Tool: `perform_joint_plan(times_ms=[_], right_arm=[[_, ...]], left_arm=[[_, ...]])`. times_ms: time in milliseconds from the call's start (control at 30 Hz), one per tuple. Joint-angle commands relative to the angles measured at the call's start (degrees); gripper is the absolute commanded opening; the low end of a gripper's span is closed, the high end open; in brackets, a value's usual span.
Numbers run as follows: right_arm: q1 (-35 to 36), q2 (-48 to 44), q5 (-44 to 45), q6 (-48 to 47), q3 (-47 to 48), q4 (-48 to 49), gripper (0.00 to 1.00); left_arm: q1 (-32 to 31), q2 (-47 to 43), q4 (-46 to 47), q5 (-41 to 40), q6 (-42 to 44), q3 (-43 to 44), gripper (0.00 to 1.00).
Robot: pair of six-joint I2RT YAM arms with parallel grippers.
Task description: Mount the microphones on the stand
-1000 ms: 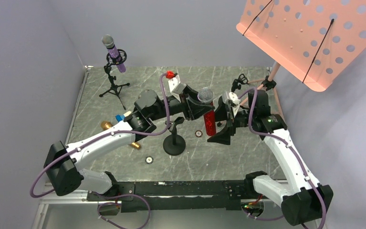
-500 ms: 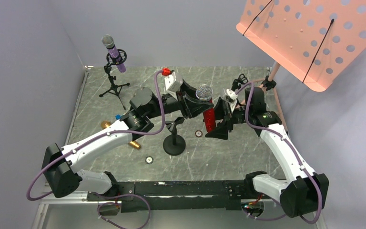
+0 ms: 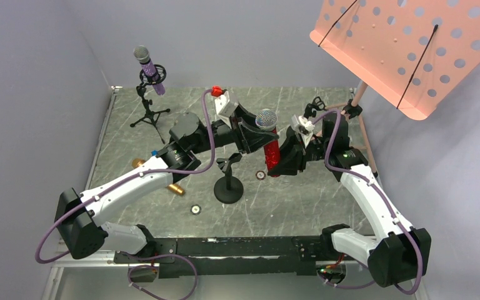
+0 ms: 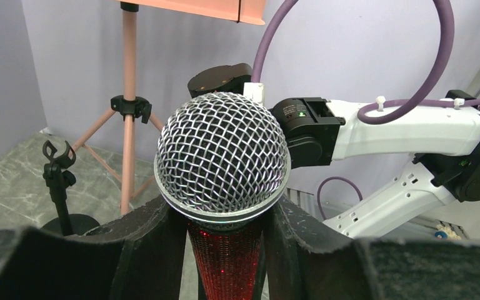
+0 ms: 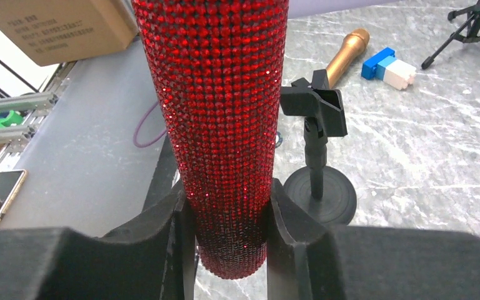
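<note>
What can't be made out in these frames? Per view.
Gold microphone, top view: middle hidden under the left arm.
Red microphone, right wrist view: head cut off by the top edge; left wrist view: body hidden by the jaws and bottom edge.
Far stand, top view: base hidden behind the right arm.
Small round piece, top view: too small to identify.

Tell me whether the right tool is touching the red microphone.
Touching. The right wrist view shows both fingers of the right tool pressed against the red microphone near its lower end.
</note>
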Motion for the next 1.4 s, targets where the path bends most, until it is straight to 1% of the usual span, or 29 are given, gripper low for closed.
perform_joint_plan(times_ms=[0,100,133,200,300,333,400,500,633,667,733,833,933,967,1000,1067,1133,1200,1267,1367], right_arm=[[0.45,-0.32,-1.77,3.54,-1.09,3.76,0.13],[0.49,-0.56,-1.81,2.10,-0.51,2.38,0.06],[0.48,-0.52,-1.74,0.98,-0.04,1.02,0.05],[0.44,-0.24,-1.63,-2.35,1.35,-2.30,0.04],[0.44,0.49,-1.36,-6.24,3.67,-7.33,0.03],[0.42,0.69,-1.23,-7.41,4.25,-8.18,0.03],[0.41,1.08,-0.83,-9.07,5.18,-10.35,0.03],[0.40,1.21,0.05,-9.32,5.49,-11.01,0.02],[0.40,1.23,2.43,-10.68,5.55,-11.69,0.02],[0.41,1.51,3.76,-12.41,6.18,-13.60,0.01],[0.41,2.78,7.33,-19.30,8.89,-20.40,0.01],[0.48,5.87,11.58,-28.95,13.54,-29.20,0.01],[0.50,8.77,12.30,-35.59,16.55,-34.55,0.01],[0.47,9.30,12.07,-37.71,16.83,-36.64,0.01],[0.38,9.44,11.79,-39.06,16.72,-37.38,0.01],[0.41,8.72,12.34,-39.87,15.61,-36.89,0.01],[0.36,6.97,12.64,-39.16,13.55,-34.70,0.01],[0.36,4.56,12.52,-38.20,10.83,-31.95,0.01],[0.41,2.85,12.50,-39.48,8.93,-31.44,0.01],[0.15,1.75,11.94,-39.12,5.66,-28.64,0.01]], left_arm=[[0.01,-1.27,3.58,1.05,0.34,2.83,0.00],[0.08,-1.73,3.72,0.81,-0.18,2.37,0.01],[0.11,-1.96,3.66,0.77,-0.45,2.06,0.07],[0.37,-2.71,3.83,0.55,-1.12,1.08,0.23],[0.64,-4.60,4.42,-0.79,-2.09,-1.24,0.62],[0.68,-5.57,4.24,-1.40,-2.18,-2.08,0.73],[0.82,-7.72,2.51,-1.76,-1.31,-3.28,0.86],[0.91,-12.22,-1.28,-3.31,1.22,-5.76,0.98],[1.18,-20.57,-8.15,-7.53,5.90,-11.34,0.99],[1.28,-23.52,-10.78,-8.15,7.53,-12.50,0.99],[1.39,-27.92,-16.51,-9.29,11.73,-14.99,0.99],[1.54,-33.75,-26.23,-9.62,20.64,-18.52,0.99],[1.68,-38.07,-34.52,-12.98,27.44,-21.92,0.99],[1.72,-39.30,-35.11,-14.27,29.01,-23.34,0.99],[1.78,-40.45,-35.05,-14.64,30.71,-25.16,0.99],[1.90,-42.43,-32.10,-14.92,33.57,-29.38,0.99],[2.15,-43.81,-26.49,-13.68,35.64,-34.65,0.99],[2.41,-44.29,-20.72,-13.77,35.59,-38.48,0.99],[3.04,-43.30,-17.12,-13.77,34.96,-40.20,0.99],[3.71,-40.08,-14.94,-13.38,33.83,-40.19,0.99]])
